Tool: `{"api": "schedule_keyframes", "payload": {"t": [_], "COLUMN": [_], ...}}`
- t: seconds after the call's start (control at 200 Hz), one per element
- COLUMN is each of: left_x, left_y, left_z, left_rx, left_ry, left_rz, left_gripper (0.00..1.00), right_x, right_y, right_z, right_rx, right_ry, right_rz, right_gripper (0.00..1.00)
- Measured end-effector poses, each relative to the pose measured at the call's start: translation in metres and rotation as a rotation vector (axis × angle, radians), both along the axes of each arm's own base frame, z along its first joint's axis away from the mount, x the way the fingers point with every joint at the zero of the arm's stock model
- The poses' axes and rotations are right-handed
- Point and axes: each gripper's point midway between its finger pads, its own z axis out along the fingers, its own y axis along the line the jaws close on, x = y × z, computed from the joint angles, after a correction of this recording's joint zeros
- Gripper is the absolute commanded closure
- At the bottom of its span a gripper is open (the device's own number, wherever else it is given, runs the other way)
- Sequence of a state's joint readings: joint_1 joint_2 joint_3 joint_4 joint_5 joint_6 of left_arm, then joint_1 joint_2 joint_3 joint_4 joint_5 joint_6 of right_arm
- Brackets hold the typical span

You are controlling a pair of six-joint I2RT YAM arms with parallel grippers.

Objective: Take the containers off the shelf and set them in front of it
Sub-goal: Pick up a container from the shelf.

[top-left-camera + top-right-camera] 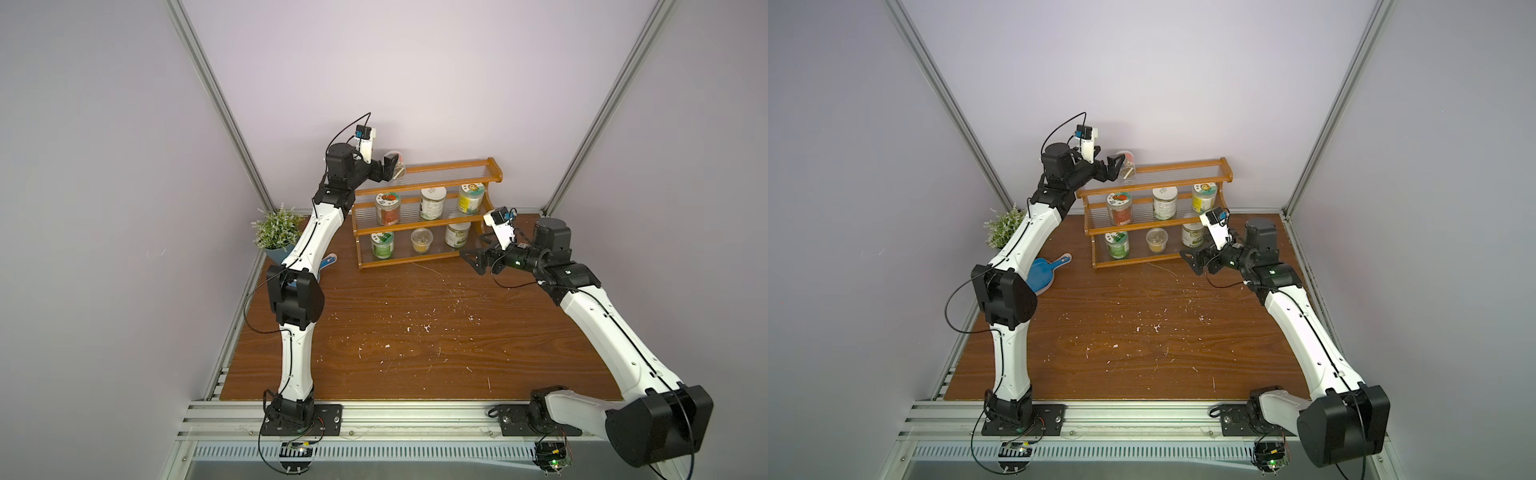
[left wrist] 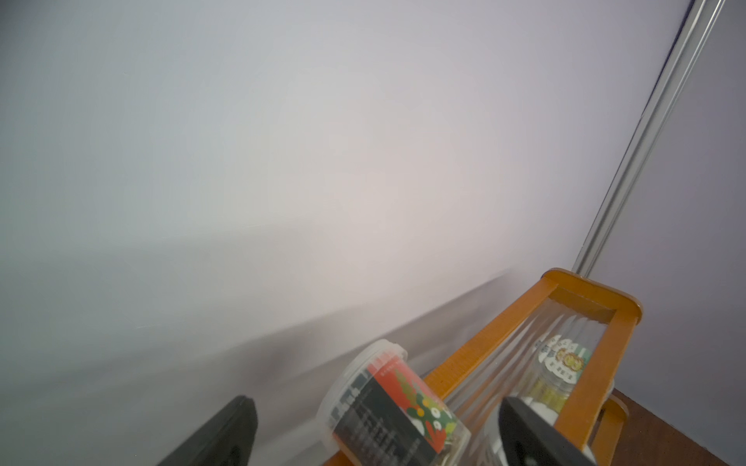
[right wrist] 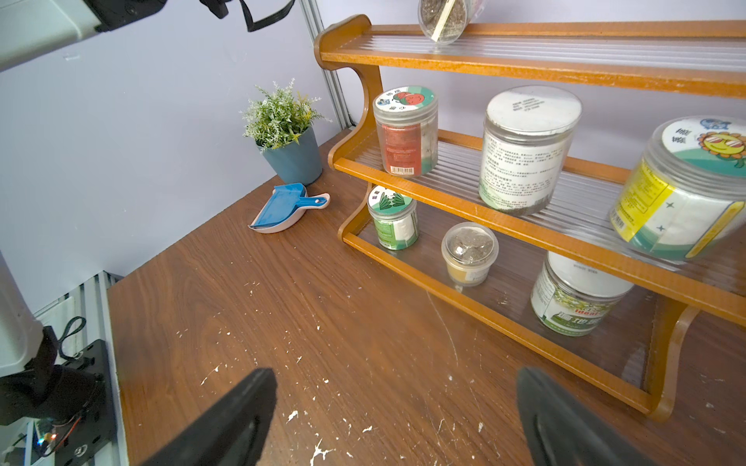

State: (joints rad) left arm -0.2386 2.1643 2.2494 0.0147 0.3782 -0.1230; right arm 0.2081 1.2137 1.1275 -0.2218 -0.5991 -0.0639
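1. Containers [image 1: 432,203]: 7 counted, all on shelf [image 3: 524,70]. None on table [image 1: 415,332] in front of it yet, so task looks barely begun.
2. Top tier: tilted cup [image 2: 403,387] at the end nearest L arm. Mid tier: red jar [image 3: 405,133], white-lid jar [image 3: 524,149], yellow jar [image 3: 686,189]. Bottom tier: green jar [image 3: 393,220], small cup [image 3: 468,254], white/green jar [image 3: 577,298]. Those six stand upright.
3. L gripper [image 2: 375,403]: jaws wide, one each side of tilted cup. Gap shows btwn each finger and cup, so it is not gripped.
4. R gripper [image 3: 395,375]: jaws wide, nothing btwn them. It sits high over table, near shelf's R end.
5. Left to do: all 7 need grasping, lifting clear and setting down in front. Tilted cup prob. first; judged likely to topple or roll.
6. View diffs:
   - L wrist view alone shows the gaps around tilted cup. In both top views a finger covers its side, so grip can't be judged there.
   - R wrist view shows tilted cup's lower edge seemingly resting on top panel, plus labels on the six lower jars. L wrist view catches only tilted cup, yellow jar and white-lid jar.
   - Dustpan [image 3: 282,210] and plant pot [image 3: 294,157] are whole in R wrist view. L arm partly hides them in both top views.
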Motion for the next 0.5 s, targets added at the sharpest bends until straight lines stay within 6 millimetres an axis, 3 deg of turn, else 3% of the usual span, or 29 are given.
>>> {"api": "schedule_keyframes", "payload": {"t": [0.175, 0.5], "left_x": [0.013, 0.026], "left_y": [-0.002, -0.011], "left_z": [-0.006, -0.040], "left_rx": [-0.051, -0.117], "left_ry": [0.037, 0.159], "left_rz": [0.003, 0.051], "left_gripper": [0.04, 0.04], "right_x": [0.000, 0.002], "right_y": [0.000, 0.000], "right_z": [0.000, -0.003], "right_rx": [0.000, -0.001], "right_ry": [0.001, 0.008], "right_rz": [0.000, 0.000], "right_gripper": [0.00, 0.01]}}
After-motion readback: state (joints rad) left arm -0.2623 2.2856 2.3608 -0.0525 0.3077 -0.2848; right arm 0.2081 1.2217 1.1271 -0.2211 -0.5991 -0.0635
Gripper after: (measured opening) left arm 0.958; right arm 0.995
